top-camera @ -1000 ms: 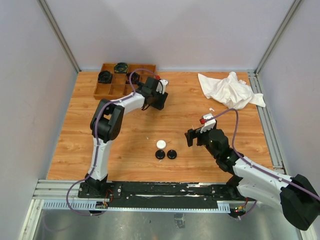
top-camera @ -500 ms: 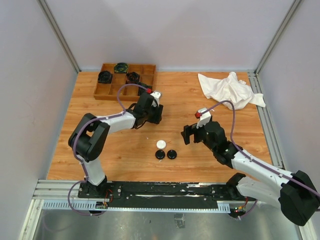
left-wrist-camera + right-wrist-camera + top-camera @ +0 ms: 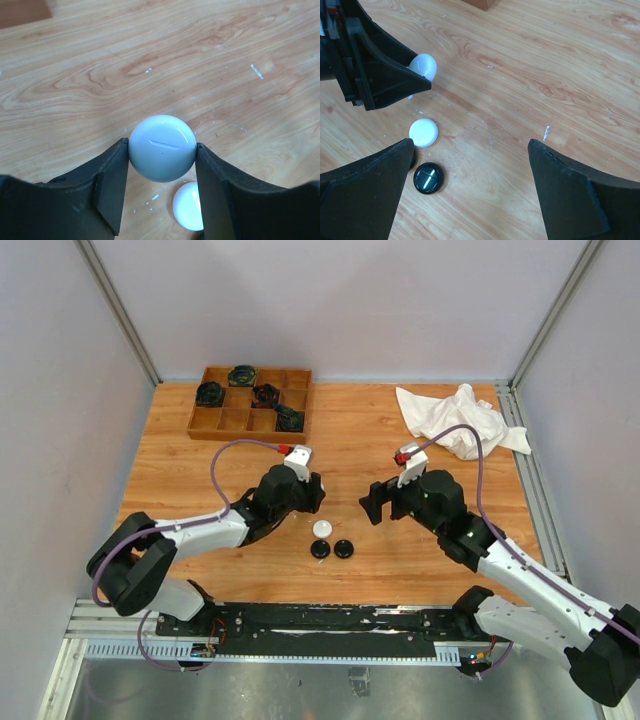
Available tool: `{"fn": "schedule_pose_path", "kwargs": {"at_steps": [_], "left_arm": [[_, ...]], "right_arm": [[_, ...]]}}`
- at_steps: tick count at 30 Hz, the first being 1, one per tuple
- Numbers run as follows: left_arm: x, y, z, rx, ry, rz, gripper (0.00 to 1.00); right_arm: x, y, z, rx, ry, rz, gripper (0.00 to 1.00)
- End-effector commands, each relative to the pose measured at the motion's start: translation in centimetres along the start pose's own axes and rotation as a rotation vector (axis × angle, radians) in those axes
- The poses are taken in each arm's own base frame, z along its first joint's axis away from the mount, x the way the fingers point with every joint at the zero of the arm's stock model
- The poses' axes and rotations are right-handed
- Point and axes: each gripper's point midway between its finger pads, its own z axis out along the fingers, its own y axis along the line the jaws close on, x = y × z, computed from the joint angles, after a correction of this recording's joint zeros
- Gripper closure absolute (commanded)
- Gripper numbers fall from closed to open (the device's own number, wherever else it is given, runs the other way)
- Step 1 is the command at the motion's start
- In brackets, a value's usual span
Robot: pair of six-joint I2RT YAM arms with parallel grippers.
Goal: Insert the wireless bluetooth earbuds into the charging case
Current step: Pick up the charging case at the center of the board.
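A white round charging case (image 3: 162,142) hangs a little above the wood, with my left gripper (image 3: 162,148) shut on its sides. In the right wrist view this held case (image 3: 423,64) pokes out from the left gripper (image 3: 415,75). Below it a second white case (image 3: 322,528) (image 3: 424,132) lies on the table, next to two black cases (image 3: 319,549) (image 3: 343,548). My right gripper (image 3: 383,506) (image 3: 470,192) stands wide open to the right of them, holding nothing. In the top view my left gripper (image 3: 314,500) hides the held case. No earbuds can be made out.
A wooden compartment tray (image 3: 222,421) at the back left holds several dark round items. A crumpled white cloth (image 3: 458,418) lies at the back right. Bare wood lies between the two grippers.
My left arm has swung from beside the tray toward the near middle and risen, with the white case in its jaws. The right gripper has shifted left and slightly away.
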Motion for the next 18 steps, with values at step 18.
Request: {"fn": "schedule_pose_path", "kwargs": {"at_steps": [18], "left_arm": [[-6.4, -3.9, -9.0, 0.248, -0.522, 0.173, 0.67]], "right_arm": [[-4.2, 5.4, 0.8, -0.233, 0.121, 0.097, 0.05]]}}
